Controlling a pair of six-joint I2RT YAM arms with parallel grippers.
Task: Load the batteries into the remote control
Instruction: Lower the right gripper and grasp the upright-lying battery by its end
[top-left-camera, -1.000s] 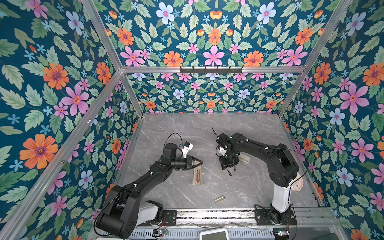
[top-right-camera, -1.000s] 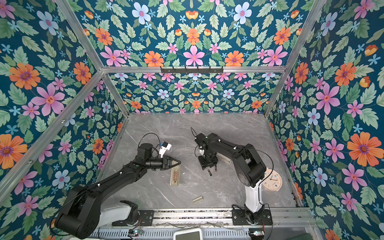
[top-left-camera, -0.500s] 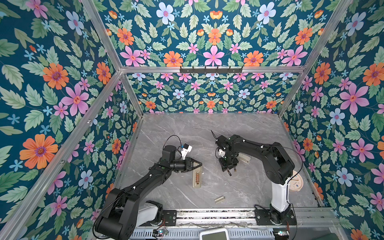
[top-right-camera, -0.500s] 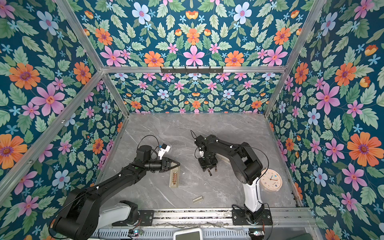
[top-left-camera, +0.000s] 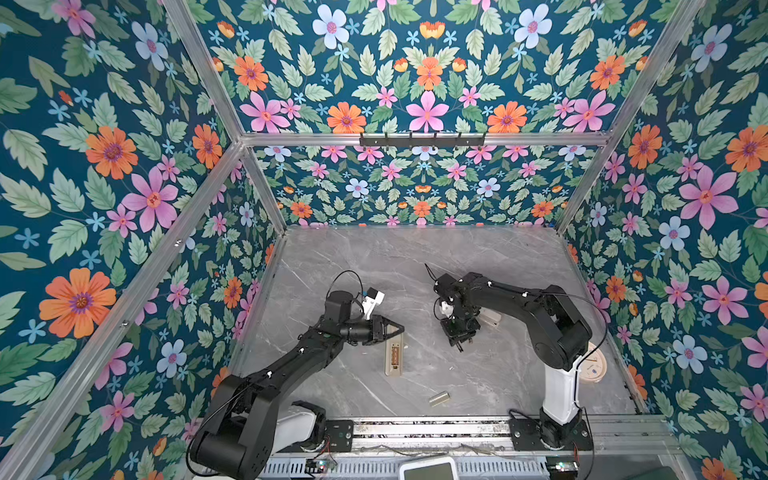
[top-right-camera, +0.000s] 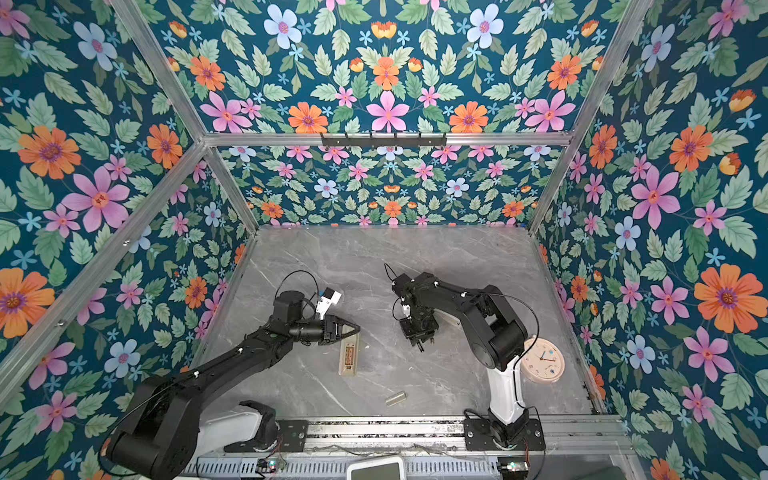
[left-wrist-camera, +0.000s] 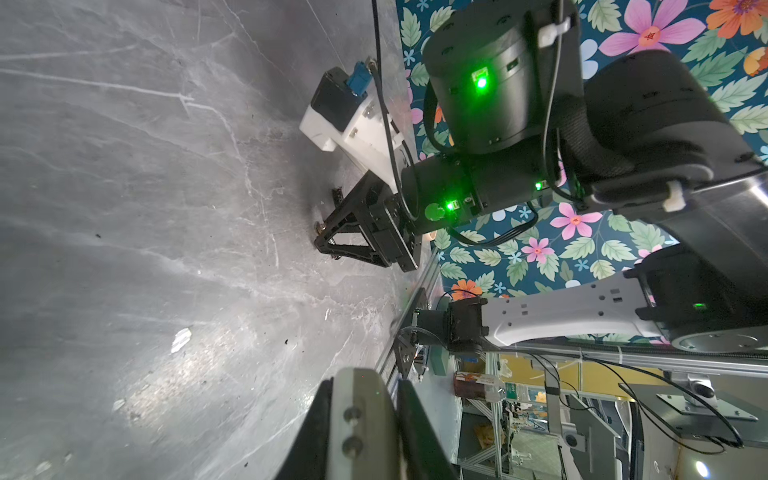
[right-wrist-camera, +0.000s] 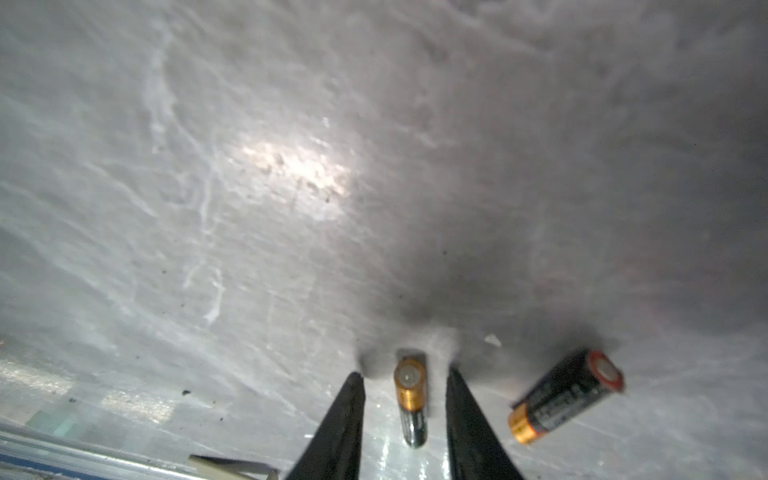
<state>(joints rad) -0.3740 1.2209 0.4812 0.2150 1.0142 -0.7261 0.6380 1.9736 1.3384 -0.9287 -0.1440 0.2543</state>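
The left end effector (top-left-camera: 400, 328), pinched closed on the remote control, hangs over the middle of the grey counter. Well right, the right end effector (right-wrist-camera: 404, 373) stands partly open, straddling one battery (right-wrist-camera: 411, 409) without touching; the second battery (right-wrist-camera: 567, 395) lies just beside

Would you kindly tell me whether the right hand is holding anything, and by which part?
Nothing yet: the small black, gold-banded battery lies on the grey table between the open fingers of the right hand, with a gap on each side.
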